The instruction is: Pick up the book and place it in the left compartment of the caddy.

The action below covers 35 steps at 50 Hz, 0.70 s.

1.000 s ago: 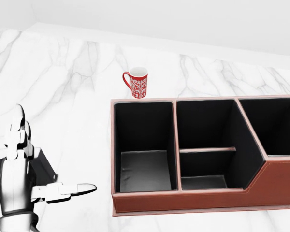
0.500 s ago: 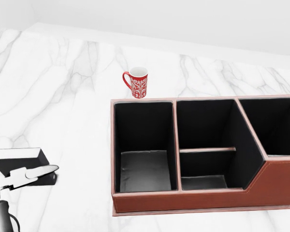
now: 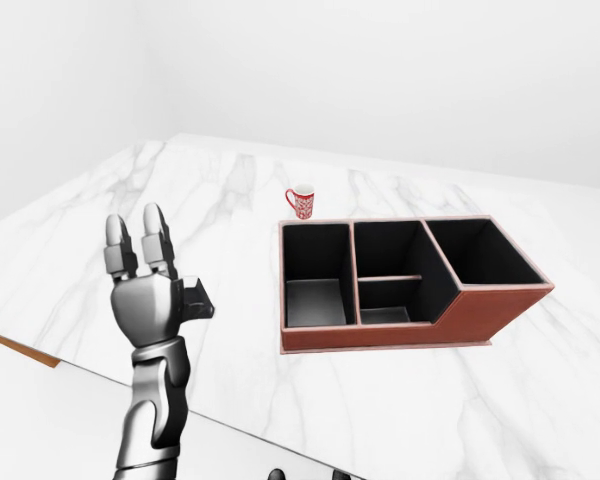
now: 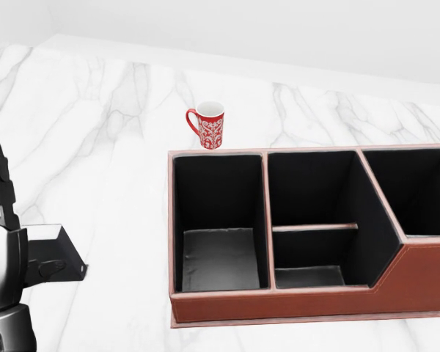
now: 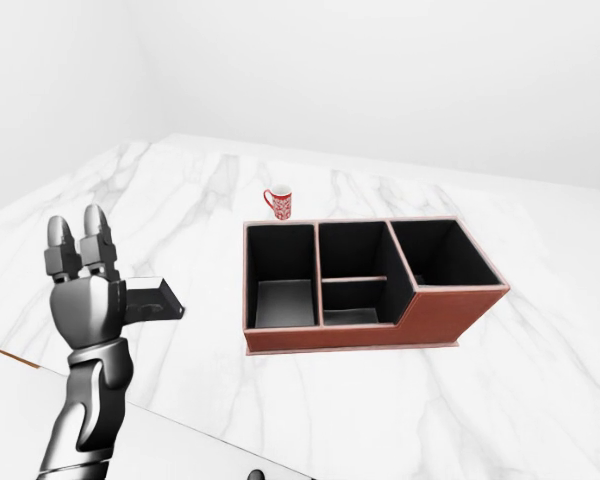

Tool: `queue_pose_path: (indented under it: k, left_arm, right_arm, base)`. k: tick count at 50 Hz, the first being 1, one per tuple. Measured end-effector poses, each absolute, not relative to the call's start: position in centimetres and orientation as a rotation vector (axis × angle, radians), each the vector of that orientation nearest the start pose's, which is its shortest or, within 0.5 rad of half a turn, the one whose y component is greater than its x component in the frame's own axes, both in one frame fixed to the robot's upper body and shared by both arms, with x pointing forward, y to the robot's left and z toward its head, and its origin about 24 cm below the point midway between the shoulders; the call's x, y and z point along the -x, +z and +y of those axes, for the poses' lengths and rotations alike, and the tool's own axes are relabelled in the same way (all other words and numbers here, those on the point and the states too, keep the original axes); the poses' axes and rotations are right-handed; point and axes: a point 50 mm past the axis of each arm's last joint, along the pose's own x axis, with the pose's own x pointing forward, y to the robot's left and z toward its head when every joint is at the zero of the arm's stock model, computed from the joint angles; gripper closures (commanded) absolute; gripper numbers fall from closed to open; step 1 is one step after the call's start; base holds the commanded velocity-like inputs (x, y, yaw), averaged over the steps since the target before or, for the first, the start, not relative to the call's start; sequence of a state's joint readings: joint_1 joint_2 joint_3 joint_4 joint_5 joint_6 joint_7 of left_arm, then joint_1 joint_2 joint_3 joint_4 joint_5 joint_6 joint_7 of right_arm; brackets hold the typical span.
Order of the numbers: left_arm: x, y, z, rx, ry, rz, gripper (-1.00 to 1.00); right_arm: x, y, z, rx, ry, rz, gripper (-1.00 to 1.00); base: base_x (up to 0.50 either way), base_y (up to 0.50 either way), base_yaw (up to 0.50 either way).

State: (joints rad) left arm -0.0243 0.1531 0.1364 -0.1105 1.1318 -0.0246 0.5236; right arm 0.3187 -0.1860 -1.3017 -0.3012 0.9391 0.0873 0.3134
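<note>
1. Book [image 3: 196,299]: in the left-eye view it shows only as a dark corner jutting out to the right of the left robot hand [image 3: 145,290], in the left-middle of the frame, well apart from the caddy [image 3: 410,283]. The robot hand stands upright with its back to the camera and two fingers [image 3: 158,238] pointing straight up; whether anything grips the book cannot be told from this side. The caddy, reddish-brown outside and black inside, sits at centre-right on the white marble tabletop [image 3: 240,190]. Its left compartment [image 3: 316,273] holds nothing. A red patterned mug [image 3: 301,202] stands just above the caddy's upper left corner.

2. Head view: the book [image 4: 53,253] lies low at the left edge as a dark slab with a pale top face, partly covered by the black and chrome robot hand [image 4: 1,253] that rises along the frame's left border. The caddy [image 4: 315,293] fills the lower right, with the left compartment [image 4: 218,220] open and bare down to its grey floor. The mug [image 4: 208,125] stands upright above it, handle to the left, close to but apart from the caddy's rim.

3. Right-eye view: the book [image 5: 152,299] pokes out to the right of the robot hand [image 5: 84,296] at mid-left, well apart from the caddy [image 5: 370,275]. The fingers [image 5: 98,240] point up, extended; the thumb side is hidden.

4. No view shows the right robot hand.
</note>
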Motion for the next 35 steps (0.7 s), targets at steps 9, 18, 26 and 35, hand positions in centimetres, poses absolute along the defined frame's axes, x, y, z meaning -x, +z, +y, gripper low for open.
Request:
queue_pose_path:
  k: [9, 18, 26, 35]
  left_arm:
    - [-24.6, 9.9, 20.2, -1.426, 0.604, -0.409, -1.00]
    - [-25.0, 9.3, 19.8, -1.534, 0.585, -0.388, -1.00]
    - [-25.3, 8.9, 19.8, -1.567, 0.571, -0.374, -1.00]
    - [-25.5, 8.6, 19.8, -1.571, 0.559, -0.366, -1.00]
  right_arm:
    - [-2.8, 14.8, -39.4, -0.193, -0.756, -0.610, -1.00]
    - [-2.9, 14.8, -39.3, -0.191, -0.755, -0.610, -1.00]
    - [-3.0, 14.6, -39.3, -0.185, -0.754, -0.597, -1.00]
    - [-3.1, 14.4, -39.2, -0.174, -0.752, -0.578, -1.00]
  base:
    - [0.00, 0.00, 0.00]
    - [0.00, 0.00, 0.00]
    - [0.00, 0.00, 0.00]
    - [0.00, 0.00, 0.00]
